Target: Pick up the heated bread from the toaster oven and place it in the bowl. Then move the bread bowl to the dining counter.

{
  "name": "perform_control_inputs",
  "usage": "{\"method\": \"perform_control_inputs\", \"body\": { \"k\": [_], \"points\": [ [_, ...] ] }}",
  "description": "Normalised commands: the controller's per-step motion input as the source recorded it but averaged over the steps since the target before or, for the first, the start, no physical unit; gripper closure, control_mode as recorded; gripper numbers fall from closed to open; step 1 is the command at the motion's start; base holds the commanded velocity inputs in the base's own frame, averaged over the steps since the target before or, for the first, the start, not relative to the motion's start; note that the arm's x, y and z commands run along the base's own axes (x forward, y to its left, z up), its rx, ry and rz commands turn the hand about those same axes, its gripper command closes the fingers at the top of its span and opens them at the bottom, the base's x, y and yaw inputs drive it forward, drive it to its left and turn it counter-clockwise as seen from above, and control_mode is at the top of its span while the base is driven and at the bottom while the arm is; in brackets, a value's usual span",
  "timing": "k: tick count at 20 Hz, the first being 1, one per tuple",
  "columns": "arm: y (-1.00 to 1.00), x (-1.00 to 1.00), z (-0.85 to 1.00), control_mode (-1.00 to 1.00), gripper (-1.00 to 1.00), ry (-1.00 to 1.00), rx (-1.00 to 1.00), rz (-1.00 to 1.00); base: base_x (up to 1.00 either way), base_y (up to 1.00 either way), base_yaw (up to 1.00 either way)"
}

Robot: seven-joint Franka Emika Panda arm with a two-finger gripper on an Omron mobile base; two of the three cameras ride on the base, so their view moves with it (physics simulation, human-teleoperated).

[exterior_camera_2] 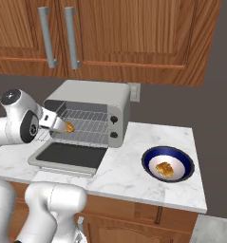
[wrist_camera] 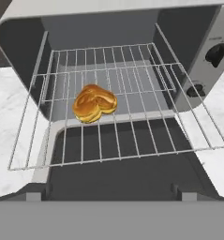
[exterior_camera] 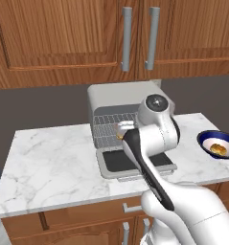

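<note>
While the toaster oven point(exterior_camera_2: 89, 114) stands with its door point(exterior_camera_2: 67, 155) dropped open, the bread point(wrist_camera: 94, 103) lies on the pulled-out wire rack point(wrist_camera: 132, 136). Whether the end effector point(exterior_camera_2: 58, 124) beside it is released or clenched cannot be told. A good grasp likely means descending squarely over the bread, clear of the wires. On the table point(exterior_camera_2: 134, 171), the blue bowl point(exterior_camera_2: 150, 156) already holds another golden piece point(exterior_camera_2: 165, 169).

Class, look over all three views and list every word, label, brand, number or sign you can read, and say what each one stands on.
There is no readable text in these views.
The toaster oven bears no brand name, and its two black knobs have faint marks around them, too small and blurred to read.
The bowl, the cabinet doors and the marble worktop carry no lettering.
</note>
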Motion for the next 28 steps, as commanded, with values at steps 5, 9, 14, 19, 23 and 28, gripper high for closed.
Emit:
{"method": "perform_control_inputs", "body": {
  "k": [5,9,14,19,23,28],
  "points": [
    [0.23,0.03,-0.02,-1.0,-1.0,0.0,0.0,0.05,0.0,0.0,0.0],
    [0.02,0.0,-0.55,-1.0,-1.0,0.08,0.0,0.0,0.0,0.0,0.0],
    [0.07,0.08,-0.28,-1.0,-1.0,0.02,0.01,0.0,0.0,0.0,0.0],
    [0.07,0.22,-0.02,-1.0,-1.0,0.0,0.05,-0.07,0.0,0.0,0.0],
    [0.0,0.43,0.12,-1.0,-1.0,0.01,0.0,-0.08,0.0,0.0,0.0],
    [0.0,0.46,0.0,-1.0,-1.0,0.08,0.0,-0.04,0.0,0.0,0.0]
  ]
}}
